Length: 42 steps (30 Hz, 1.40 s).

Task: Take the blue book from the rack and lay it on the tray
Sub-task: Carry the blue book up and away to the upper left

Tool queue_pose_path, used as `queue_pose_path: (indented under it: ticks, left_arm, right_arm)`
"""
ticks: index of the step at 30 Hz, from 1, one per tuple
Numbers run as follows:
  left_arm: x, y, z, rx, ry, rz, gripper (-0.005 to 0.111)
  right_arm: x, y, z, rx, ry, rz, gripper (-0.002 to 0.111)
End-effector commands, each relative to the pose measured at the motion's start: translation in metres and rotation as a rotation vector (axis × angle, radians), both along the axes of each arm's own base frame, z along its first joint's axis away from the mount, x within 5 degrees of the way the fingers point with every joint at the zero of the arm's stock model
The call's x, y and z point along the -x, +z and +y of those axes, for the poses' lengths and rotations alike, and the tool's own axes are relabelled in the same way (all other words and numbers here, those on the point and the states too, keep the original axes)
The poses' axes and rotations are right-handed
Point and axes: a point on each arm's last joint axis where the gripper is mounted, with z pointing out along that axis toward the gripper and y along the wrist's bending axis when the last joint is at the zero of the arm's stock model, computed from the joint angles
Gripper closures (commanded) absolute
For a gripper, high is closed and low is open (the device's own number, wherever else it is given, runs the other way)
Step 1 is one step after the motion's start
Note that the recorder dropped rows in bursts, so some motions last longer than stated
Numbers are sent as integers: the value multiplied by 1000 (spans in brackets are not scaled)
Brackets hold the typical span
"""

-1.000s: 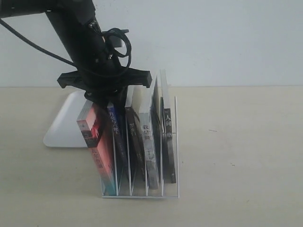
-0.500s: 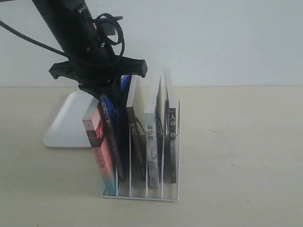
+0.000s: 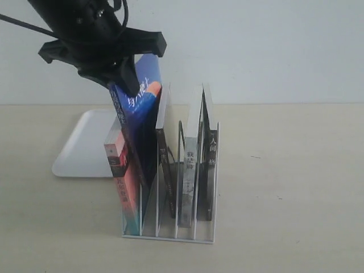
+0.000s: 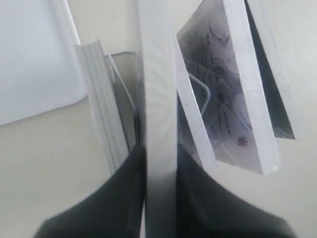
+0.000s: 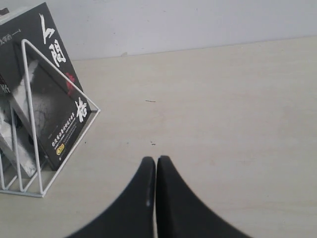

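Between the fingers (image 4: 124, 188) of my left gripper (image 3: 126, 84): blue book (image 3: 142, 122), clamped at its top edge, tilted, standing higher than its neighbours, lower part inside the rack (image 3: 170, 236), second slot from the left, beside the pink-red-spined book (image 3: 122, 187). Beyond, left of the rack: tray (image 3: 79, 151), white, apart from the book. My right gripper (image 5: 156, 161): jaws together, holding nothing, over the bare table, away from the rack
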Motion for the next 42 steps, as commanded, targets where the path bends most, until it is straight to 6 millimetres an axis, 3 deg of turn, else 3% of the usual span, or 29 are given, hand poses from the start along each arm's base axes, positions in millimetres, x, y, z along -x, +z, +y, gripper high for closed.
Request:
queue_pose_path:
  ticks: [1,19,29,35,42]
  left_arm:
    - [9,24,5,71,-7,-100,103]
    - [60,101,42,198,41,-357,103]
    - [107,157,95,224,224,-661,103]
    - [92,135,125,114,483,-717,103]
    - [65,91,138,222,612,-732,103]
  right_arm:
    - [0,1,-1,12,-6,-9,108]
    - [0,1,-1,12,-6,-9,108]
    - [0,1,-1,12,-6,-9,108]
    - [0,1,-1,12,-6,-9,108]
    - [0,1,-1,12,-6,-9,108]
